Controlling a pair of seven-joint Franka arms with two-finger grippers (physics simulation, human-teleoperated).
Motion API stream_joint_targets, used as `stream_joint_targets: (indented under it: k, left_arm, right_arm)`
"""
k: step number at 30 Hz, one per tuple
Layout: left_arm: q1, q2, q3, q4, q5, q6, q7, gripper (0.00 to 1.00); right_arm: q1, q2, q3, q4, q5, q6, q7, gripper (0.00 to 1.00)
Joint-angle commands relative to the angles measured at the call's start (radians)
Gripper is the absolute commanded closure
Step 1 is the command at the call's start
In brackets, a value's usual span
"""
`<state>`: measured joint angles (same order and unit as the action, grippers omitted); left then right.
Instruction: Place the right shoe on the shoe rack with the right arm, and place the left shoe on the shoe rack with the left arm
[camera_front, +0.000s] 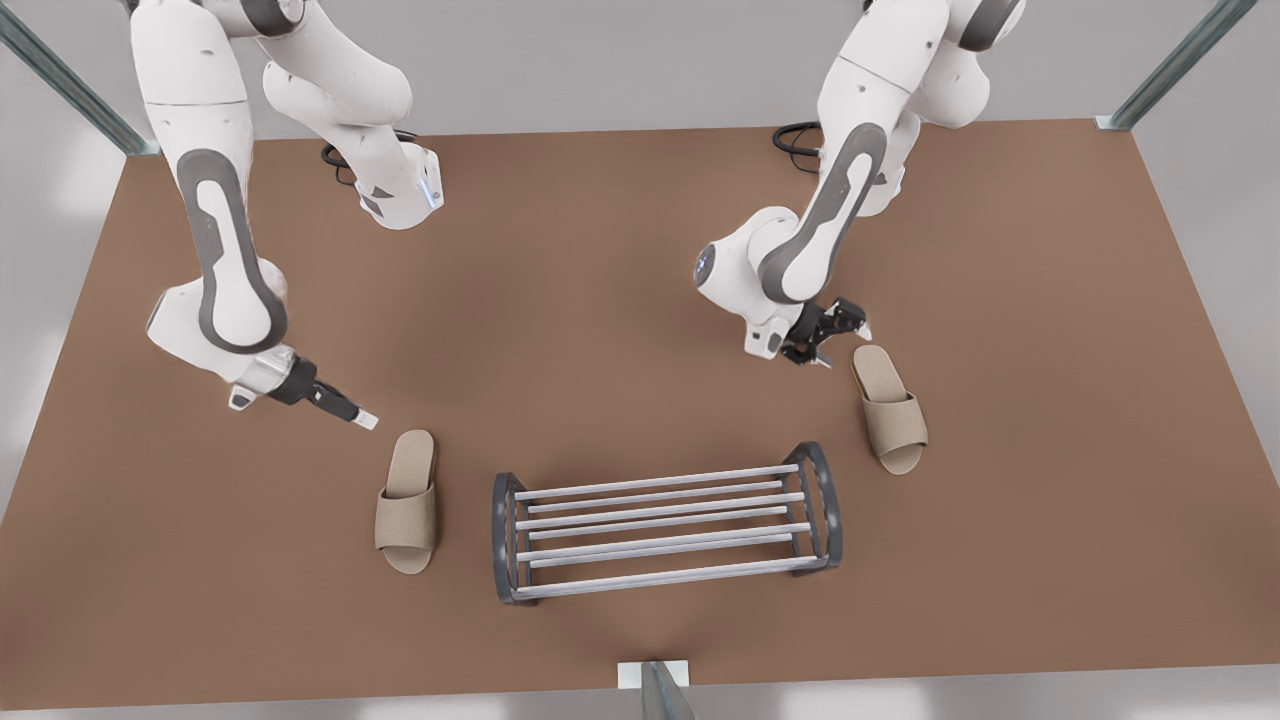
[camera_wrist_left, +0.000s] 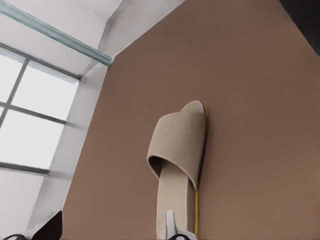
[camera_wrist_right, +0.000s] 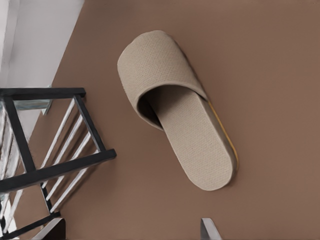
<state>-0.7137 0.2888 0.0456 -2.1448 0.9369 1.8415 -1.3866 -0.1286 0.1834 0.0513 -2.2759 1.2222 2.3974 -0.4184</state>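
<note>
Two beige open-toe slippers lie flat on the brown table. One slipper (camera_front: 407, 500) (camera_wrist_right: 175, 112) lies at the front view's left of the shoe rack (camera_front: 670, 480) (camera_wrist_right: 55, 170). My right gripper (camera_front: 360, 418) (camera_wrist_right: 132, 231) hovers open just behind that slipper's heel, holding nothing. The other slipper (camera_front: 888, 408) (camera_wrist_left: 177, 150) lies at the front view's right of the rack. My left gripper (camera_front: 840, 342) (camera_wrist_left: 110, 231) hangs open beside this slipper's heel, apart from it. Nothing rests on the rack's silver bars.
The rack stands near the table's front edge (camera_front: 640, 690), with a post bracket (camera_front: 655, 678) just beyond it. Both arm bases and black cables (camera_front: 795, 135) sit at the table's far side. Metal frame posts (camera_front: 1170, 65) rise at the corners.
</note>
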Motion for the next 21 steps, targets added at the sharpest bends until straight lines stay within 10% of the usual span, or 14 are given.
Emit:
stream_joint_targets:
  k: [1,13,21]
  left_arm:
    - [0.002,-0.005,0.042,-0.032,0.16,0.528,-1.629,0.0]
    - [0.002,-0.031,0.272,-0.305,1.011,0.759,-1.743,0.0]
    - [0.01,0.081,0.323,-0.253,1.089,0.748,-1.746,0.0]
  right_arm:
    - [-0.002,0.033,0.001,-0.002,0.454,0.243,-1.638,0.0]
    - [0.076,0.215,0.012,0.012,1.155,0.158,-2.025,0.0]
    - [0.067,0.228,0.091,0.033,1.327,0.146,-1.769,0.0]
